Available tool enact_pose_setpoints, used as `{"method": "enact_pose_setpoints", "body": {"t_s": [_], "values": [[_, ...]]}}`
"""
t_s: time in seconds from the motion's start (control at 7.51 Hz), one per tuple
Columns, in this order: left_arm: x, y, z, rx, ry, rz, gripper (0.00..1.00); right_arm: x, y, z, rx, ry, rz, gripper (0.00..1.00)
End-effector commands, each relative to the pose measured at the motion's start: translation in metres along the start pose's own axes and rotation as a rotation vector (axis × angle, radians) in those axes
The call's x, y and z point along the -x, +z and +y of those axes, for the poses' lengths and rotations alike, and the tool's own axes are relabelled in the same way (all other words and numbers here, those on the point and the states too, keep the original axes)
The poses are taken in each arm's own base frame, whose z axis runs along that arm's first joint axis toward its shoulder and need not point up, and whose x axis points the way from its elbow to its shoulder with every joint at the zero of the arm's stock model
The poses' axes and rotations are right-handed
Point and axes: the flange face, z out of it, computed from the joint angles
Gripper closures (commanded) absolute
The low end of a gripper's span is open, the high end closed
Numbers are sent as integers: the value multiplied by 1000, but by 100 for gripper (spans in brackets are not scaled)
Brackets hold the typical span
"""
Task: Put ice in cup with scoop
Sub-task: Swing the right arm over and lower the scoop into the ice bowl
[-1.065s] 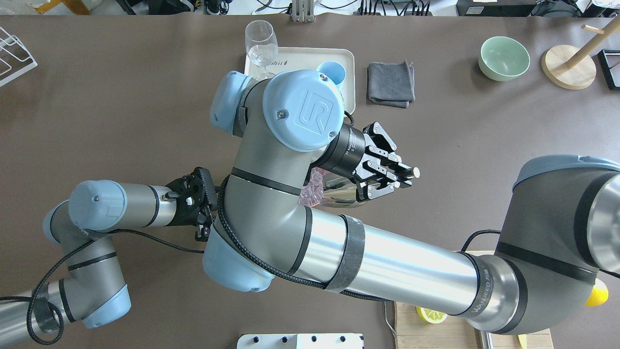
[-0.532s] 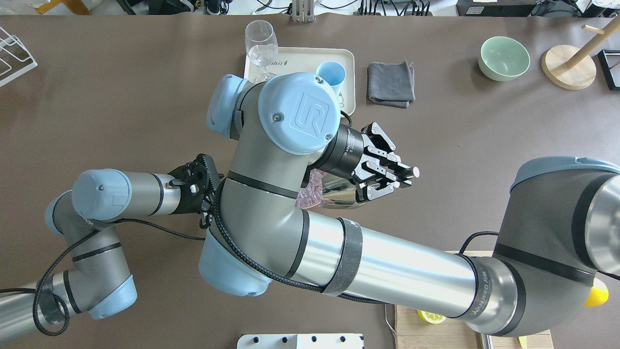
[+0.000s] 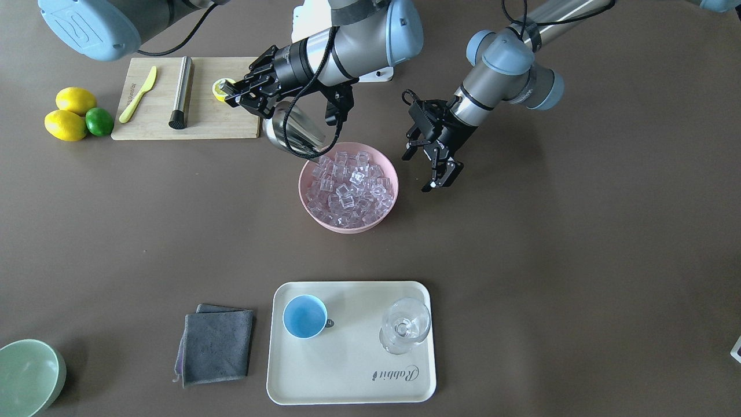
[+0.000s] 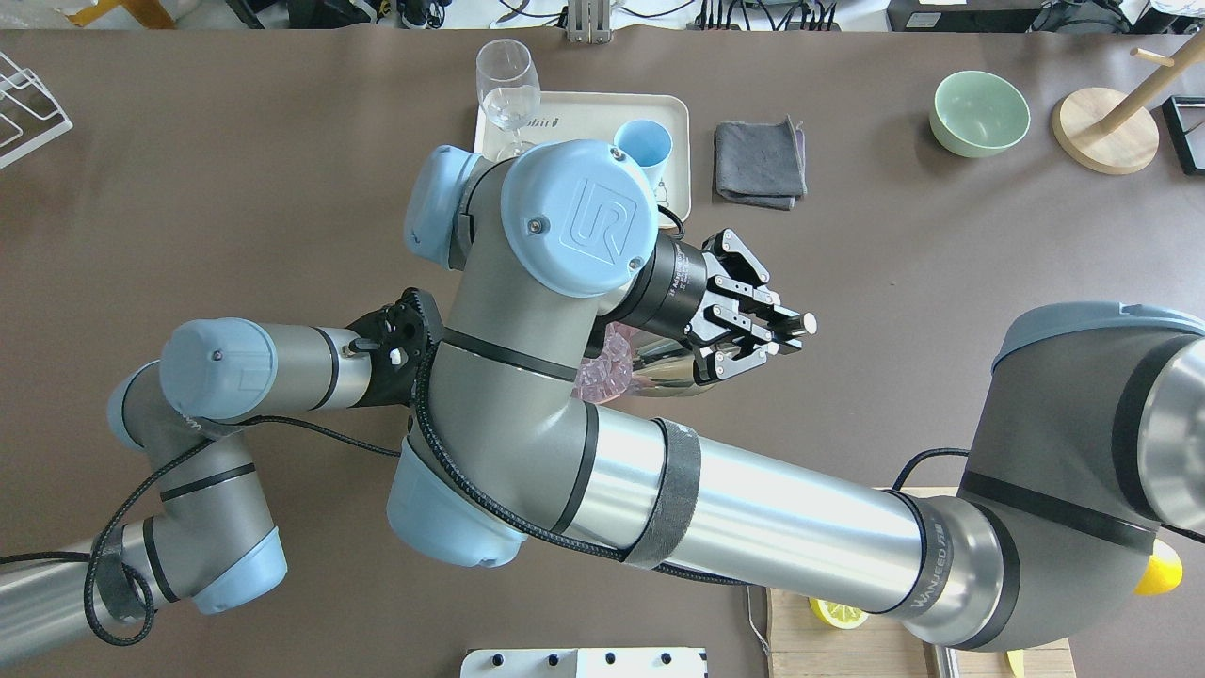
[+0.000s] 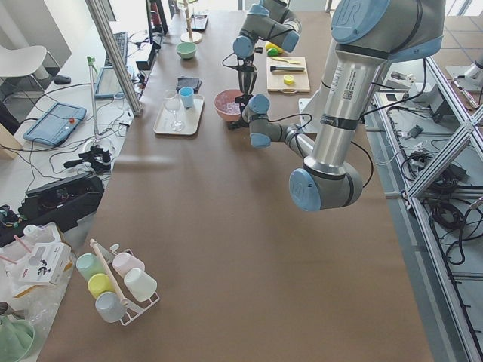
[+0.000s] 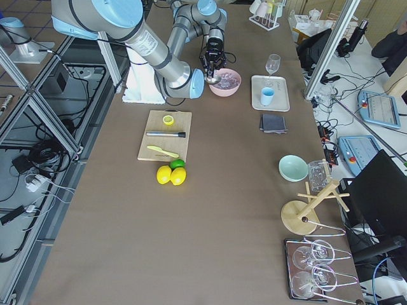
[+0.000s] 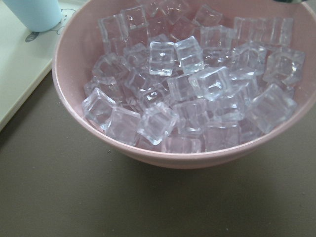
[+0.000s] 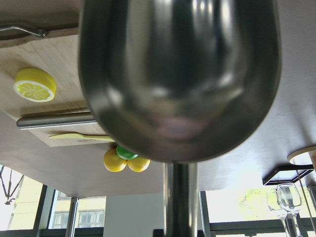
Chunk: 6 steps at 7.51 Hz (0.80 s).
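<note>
The ice (image 3: 350, 188) fills a pink bowl (image 3: 301, 188) at mid-table. My right gripper (image 3: 236, 94) is shut on the handle of the steel scoop (image 3: 289, 133). The scoop's trough hangs at the bowl's rim nearest the robot, mouth tilted toward the ice, and looks empty. The right wrist view shows the trough's shiny inside (image 8: 177, 74). My left gripper (image 3: 443, 176) is open and empty, just beside the bowl on the robot's left. The left wrist view looks into the ice (image 7: 187, 94). The light-blue cup (image 3: 305, 317) stands empty on a cream tray (image 3: 347, 359).
A clear stemmed glass (image 3: 405, 327) shares the tray. A grey cloth (image 3: 215, 343) and a pale green bowl (image 3: 26, 376) lie beyond it. A wooden board (image 3: 226, 119) holds a steel rod (image 3: 181, 91), a yellow knife and a lemon half; lemons (image 3: 66, 124) and a lime lie beside it.
My left arm has moved toward the pink bowl. My right gripper and the scoop have shifted only slightly.
</note>
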Motion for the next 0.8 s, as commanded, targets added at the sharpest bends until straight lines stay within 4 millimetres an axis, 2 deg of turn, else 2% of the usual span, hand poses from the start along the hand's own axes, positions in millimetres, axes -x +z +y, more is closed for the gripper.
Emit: {"method": "enact_pose_setpoints", "body": {"t_s": [0.0, 0.4, 0.67], "values": [[-1, 0, -11, -17, -1, 1, 2, -6, -4, -3, -15, 21, 27, 100], [6, -4, -14, -24, 2, 1, 2, -18, -8, -22, 10, 37, 39, 100], [6, -5, -14, -25, 2, 2, 2, -22, -9, -27, 36, 33, 47, 100]]}}
